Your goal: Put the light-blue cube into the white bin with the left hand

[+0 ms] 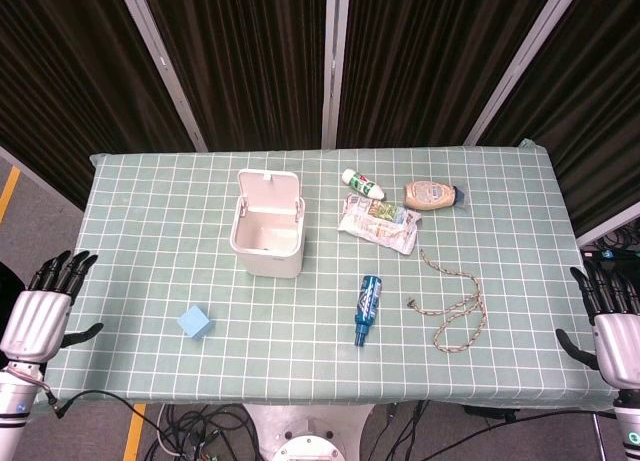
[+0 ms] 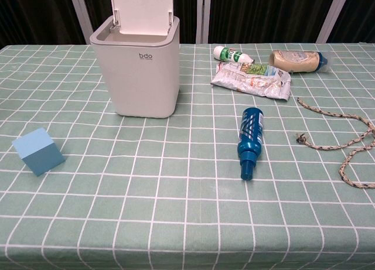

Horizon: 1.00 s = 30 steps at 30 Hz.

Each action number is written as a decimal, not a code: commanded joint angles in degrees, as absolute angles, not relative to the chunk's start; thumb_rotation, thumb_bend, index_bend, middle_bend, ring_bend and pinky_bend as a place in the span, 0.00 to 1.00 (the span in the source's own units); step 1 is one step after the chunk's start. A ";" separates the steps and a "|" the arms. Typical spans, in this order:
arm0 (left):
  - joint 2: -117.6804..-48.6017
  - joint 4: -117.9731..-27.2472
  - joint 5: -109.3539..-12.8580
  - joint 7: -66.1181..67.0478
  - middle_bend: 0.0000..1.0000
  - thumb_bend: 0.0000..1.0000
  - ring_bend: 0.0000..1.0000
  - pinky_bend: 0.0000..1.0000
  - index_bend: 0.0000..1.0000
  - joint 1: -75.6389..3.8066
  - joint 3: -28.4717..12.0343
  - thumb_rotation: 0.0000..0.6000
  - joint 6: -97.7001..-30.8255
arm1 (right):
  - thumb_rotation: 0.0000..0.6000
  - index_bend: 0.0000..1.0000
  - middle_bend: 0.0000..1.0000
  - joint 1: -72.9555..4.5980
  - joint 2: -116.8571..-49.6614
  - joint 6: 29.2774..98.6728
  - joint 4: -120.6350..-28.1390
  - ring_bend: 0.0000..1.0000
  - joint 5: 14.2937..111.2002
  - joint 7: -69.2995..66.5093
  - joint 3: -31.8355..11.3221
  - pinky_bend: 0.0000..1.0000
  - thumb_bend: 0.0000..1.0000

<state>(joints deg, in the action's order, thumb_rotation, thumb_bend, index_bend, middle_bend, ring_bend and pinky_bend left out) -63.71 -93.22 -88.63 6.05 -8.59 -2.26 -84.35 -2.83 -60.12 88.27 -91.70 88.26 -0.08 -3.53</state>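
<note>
The light-blue cube (image 1: pixel 196 322) (image 2: pixel 37 151) sits on the green checked tablecloth near the front left. Behind it and to the right stands the white bin (image 1: pixel 267 226) (image 2: pixel 138 65) with its lid flipped up; its inside looks empty from above. My left hand (image 1: pixel 45 308) hangs off the table's left edge, well left of the cube, fingers spread and holding nothing. Off the right edge is my right hand (image 1: pixel 612 319), also spread and empty. Neither hand appears in the chest view.
A blue spray bottle (image 1: pixel 366 309) (image 2: pixel 249 140) lies right of centre. A braided cord (image 1: pixel 456 303) (image 2: pixel 345 146) curls further right. At the back lie a crumpled packet (image 1: pixel 379 224) (image 2: pixel 252 80), a white tube (image 1: pixel 363 184) and a tan sauce bottle (image 1: pixel 433 194) (image 2: pixel 297 60).
</note>
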 commanded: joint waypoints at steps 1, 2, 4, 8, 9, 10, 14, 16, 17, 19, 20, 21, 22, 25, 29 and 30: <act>-63.59 -93.27 -88.82 6.07 0.07 0.00 0.01 0.12 0.08 -8.53 -2.26 1.00 -84.59 | 1.00 0.00 0.00 -2.86 -60.11 88.14 -91.72 0.00 88.28 -0.10 -3.50 0.00 0.16; -63.55 -93.34 -89.00 6.04 0.07 0.00 0.01 0.12 0.08 -8.50 -2.24 1.00 -84.75 | 1.00 0.00 0.00 -2.90 -60.12 88.00 -91.71 0.00 88.32 -0.08 -3.44 0.00 0.16; -63.55 -93.39 -89.44 6.03 0.07 0.00 0.01 0.12 0.08 -8.44 -2.10 1.00 -85.00 | 1.00 0.00 0.00 -2.96 -60.15 87.86 -91.65 0.00 88.38 -0.06 -3.39 0.00 0.16; -63.85 -93.63 -91.35 5.11 0.07 0.00 0.01 0.12 0.08 -8.88 -0.86 1.00 -84.00 | 1.00 0.00 0.00 -2.96 -60.07 88.06 -91.71 0.00 88.32 -0.32 -3.60 0.00 0.16; -63.98 -93.67 -92.03 4.87 0.07 0.00 0.01 0.12 0.08 -9.13 -0.38 1.00 -83.43 | 1.00 0.00 0.00 -2.97 -60.04 88.11 -91.71 0.00 88.26 -0.36 -3.70 0.00 0.16; -64.18 -93.65 -92.77 4.65 0.07 0.00 0.01 0.12 0.08 -9.43 0.12 1.00 -82.81 | 1.00 0.00 0.00 -3.02 -60.04 88.10 -91.69 0.00 88.18 -0.40 -3.80 0.00 0.16; -65.71 -93.58 -95.98 4.58 0.07 0.00 0.01 0.12 0.08 -11.05 2.29 1.00 -79.57 | 1.00 0.00 0.00 -3.25 -60.04 87.62 -91.71 0.00 88.14 -0.42 -3.79 0.00 0.16; -66.88 -93.22 -97.24 5.39 0.07 0.00 0.01 0.12 0.08 -11.75 2.99 1.00 -78.32 | 1.00 0.00 0.00 -3.34 -60.00 87.53 -91.62 0.00 88.45 -0.23 -3.67 0.00 0.16; -67.83 -92.84 -97.96 6.04 0.07 0.00 0.01 0.12 0.08 -12.30 3.37 1.00 -77.35 | 1.00 0.00 0.00 -3.35 -59.98 87.59 -91.54 0.00 88.57 -0.21 -3.65 0.00 0.16; -69.47 -92.02 -98.76 6.96 0.07 0.00 0.01 0.12 0.08 -13.17 3.81 1.00 -75.80 | 1.00 0.00 0.00 -3.28 -59.86 87.73 -91.48 0.00 88.51 -0.43 -3.71 0.00 0.16; -70.58 -91.31 -99.11 7.63 0.08 0.00 0.01 0.13 0.08 -13.84 3.97 1.00 -74.62 | 1.00 0.00 0.00 -3.23 -59.72 87.82 -91.45 0.00 88.42 -0.60 -3.77 0.00 0.16; -71.41 -90.66 -99.23 8.13 0.08 0.00 0.01 0.13 0.08 -14.34 4.01 1.00 -73.73 | 1.00 0.00 0.00 -3.18 -59.63 87.88 -91.41 0.00 88.32 -0.70 -3.82 0.00 0.16; -72.20 -89.97 -99.18 8.63 0.08 0.00 0.01 0.14 0.09 -14.85 3.96 1.00 -72.84 | 1.00 0.00 0.00 -3.14 -59.56 87.94 -91.35 0.00 88.22 -0.79 -3.87 0.00 0.16; -74.60 -87.56 -98.12 9.27 0.09 0.01 0.01 0.16 0.09 -16.52 3.51 1.00 -69.87 | 1.00 0.00 0.00 -3.03 -59.60 87.98 -91.05 0.00 87.87 -1.19 -3.98 0.00 0.17; -75.84 -85.83 -96.48 8.89 0.09 0.05 0.01 0.18 0.10 -17.84 3.08 1.00 -67.54 | 1.00 0.00 0.00 -3.10 -59.93 87.33 -90.53 0.00 87.45 -1.37 -3.84 0.00 0.17; -76.00 -85.53 -96.26 8.69 0.10 0.06 0.01 0.19 0.11 -18.13 3.02 1.00 -67.16 | 1.00 0.00 0.00 -3.16 -60.00 87.12 -90.43 0.00 87.34 -1.34 -3.83 0.00 0.18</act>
